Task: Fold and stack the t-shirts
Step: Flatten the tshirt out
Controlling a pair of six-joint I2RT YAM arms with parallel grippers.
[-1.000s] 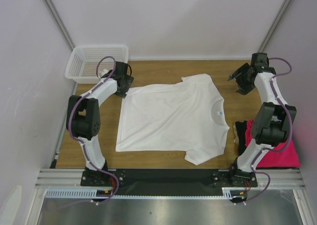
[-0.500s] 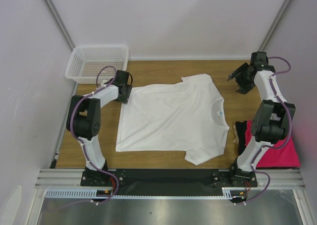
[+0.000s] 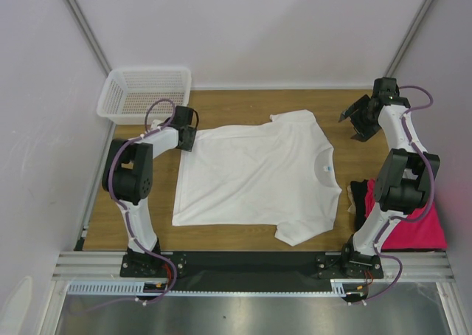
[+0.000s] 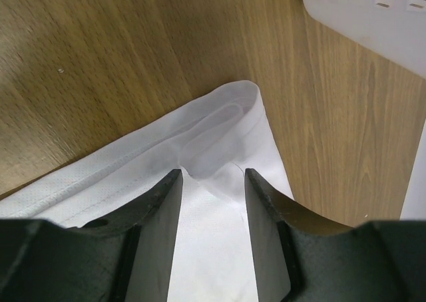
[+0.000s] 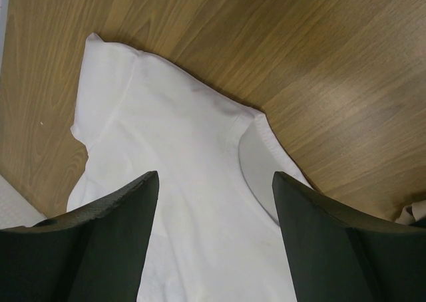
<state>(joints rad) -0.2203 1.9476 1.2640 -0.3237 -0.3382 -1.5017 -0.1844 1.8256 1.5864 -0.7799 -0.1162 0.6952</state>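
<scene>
The large white t-shirt [image 3: 254,176] lies spread flat in the middle of the table, its collar and small blue-white tag [image 3: 325,170] toward the right. My left gripper [image 3: 186,138] is down at its far left hem corner. In the left wrist view the jaws [image 4: 213,175] stand part-way closed, with a gap, and the hem corner [image 4: 226,126] puckers up between the tips. My right gripper [image 3: 350,126] hovers open above the table beyond the collar, holding nothing [image 5: 216,179]. A magenta-pink t-shirt [image 3: 417,228] and a black one [image 3: 359,195] lie bunched at the near right.
A white mesh basket [image 3: 144,93] stands at the far left corner, close behind the left gripper; its rim [image 4: 373,16] shows in the left wrist view. Bare wood surrounds the white shirt. Grey walls enclose the table.
The left gripper has shifted a little onto the shirt's hem corner and its jaws have narrowed around the cloth. The right arm has stayed almost still.
</scene>
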